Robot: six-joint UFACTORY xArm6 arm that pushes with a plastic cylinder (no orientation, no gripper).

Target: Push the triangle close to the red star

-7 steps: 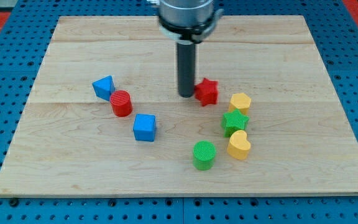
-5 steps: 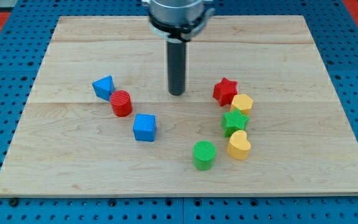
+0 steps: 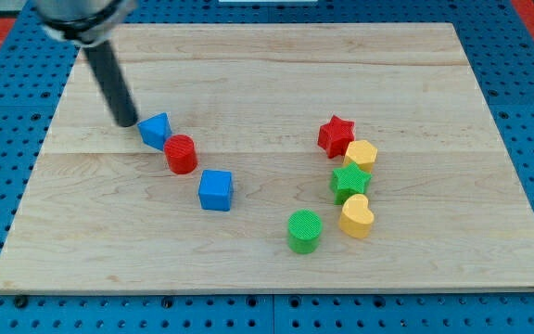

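Observation:
The blue triangle (image 3: pixel 157 130) lies on the wooden board (image 3: pixel 276 65) at the view's left. The red star (image 3: pixel 336 135) lies at the view's right, far from the triangle. My tip (image 3: pixel 126 122) is just to the left of the blue triangle, very close to it or touching it. The dark rod leans up to the view's upper left.
A red cylinder (image 3: pixel 181 154) touches the triangle's lower right. A blue cube (image 3: pixel 216 190) lies below that. A yellow block (image 3: pixel 361 154), a green star (image 3: pixel 349 180), a yellow heart (image 3: pixel 356 216) and a green cylinder (image 3: pixel 305 230) cluster below the red star.
My tip has moved from beside the red star far to the view's left, ending next to the blue triangle. The red star was pushed right and a little up earlier, against the yellow block.

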